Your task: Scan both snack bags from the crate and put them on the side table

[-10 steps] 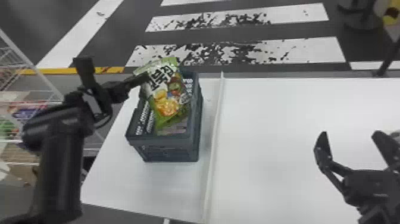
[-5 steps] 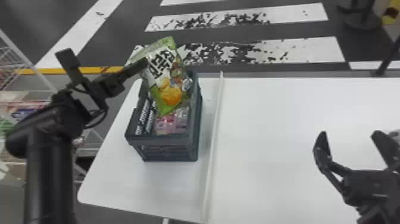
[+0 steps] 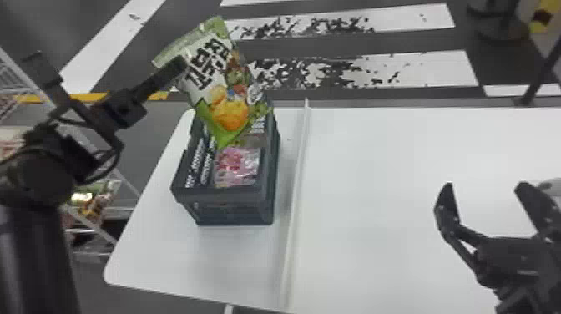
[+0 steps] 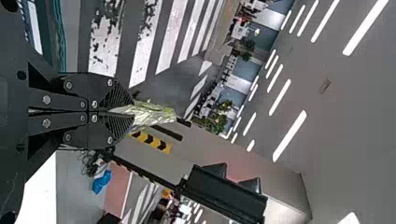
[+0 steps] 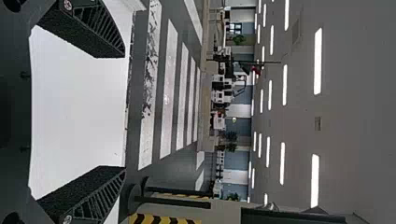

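Snack bag (image 3: 229, 89) held tilted over the crate (image 3: 233, 213) by the left claw (image 3: 179, 64)

The left claw is closed on the green bag, pinching it at the edge of its upper end; the left wrist view has the two fingers together with the crinkled wrapping between their tips. The bag slants across the head view, its upper end seen beyond the tabletop's (image 3: 400, 200) far edge, against the floor (image 3: 396, 39), and its lower corner over the crate's mouth. Whether that corner touches the rim, I cannot tell.

Inside the crate, toward its near end, lies a pink bag (image 3: 238, 165), below the rim. Walls stand close around it.

The crate sits left of a raised strip (image 3: 294, 208) that runs from the near side to the far edge. A narrow gap parts the two. On the crate's left is a slim margin of white surface before the edge; the near side has more room, up to a rounded corner. Past the left edge stands a wire rack (image 3: 94, 250) with packets on it.

Right of the strip the white surface spreads wide. Over it, well apart from the crate, is the right claw (image 3: 486, 188), its fingers spread with nothing between them.
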`<move>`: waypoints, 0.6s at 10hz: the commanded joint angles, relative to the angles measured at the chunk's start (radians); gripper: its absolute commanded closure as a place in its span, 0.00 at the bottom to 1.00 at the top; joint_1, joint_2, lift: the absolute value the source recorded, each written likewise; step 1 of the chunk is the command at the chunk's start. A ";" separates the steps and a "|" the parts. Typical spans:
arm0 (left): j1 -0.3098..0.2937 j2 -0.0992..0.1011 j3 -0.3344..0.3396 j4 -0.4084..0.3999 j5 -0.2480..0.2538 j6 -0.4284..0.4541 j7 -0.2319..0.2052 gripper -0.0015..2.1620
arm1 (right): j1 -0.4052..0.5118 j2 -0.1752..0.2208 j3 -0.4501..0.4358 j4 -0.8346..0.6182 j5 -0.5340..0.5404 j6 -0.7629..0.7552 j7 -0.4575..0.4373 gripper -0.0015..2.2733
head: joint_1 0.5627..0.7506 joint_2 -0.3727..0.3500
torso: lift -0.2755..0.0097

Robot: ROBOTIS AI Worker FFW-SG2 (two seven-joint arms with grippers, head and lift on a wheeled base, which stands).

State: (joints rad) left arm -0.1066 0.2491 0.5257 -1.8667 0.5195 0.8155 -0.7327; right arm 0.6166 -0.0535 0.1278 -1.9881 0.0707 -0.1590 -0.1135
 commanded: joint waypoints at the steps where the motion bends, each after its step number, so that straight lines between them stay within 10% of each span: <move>1: 0.019 -0.005 0.037 -0.065 0.047 0.028 0.003 0.99 | 0.000 0.001 0.003 -0.001 0.006 0.002 0.000 0.03 | 0.70 0.79 | 0.66; 3: 0.030 -0.005 0.053 -0.089 0.099 0.043 0.009 0.99 | 0.000 0.001 0.003 0.000 0.012 0.002 -0.002 0.03 | 0.70 0.80 | 0.66; 6: 0.091 -0.068 -0.023 -0.068 0.137 0.024 0.015 0.99 | -0.005 0.001 0.006 0.000 0.012 0.002 -0.002 0.03 | 0.70 0.77 | 0.66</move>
State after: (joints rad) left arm -0.0267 0.1934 0.5188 -1.9345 0.6530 0.8443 -0.7174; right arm 0.6135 -0.0521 0.1317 -1.9880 0.0828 -0.1571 -0.1157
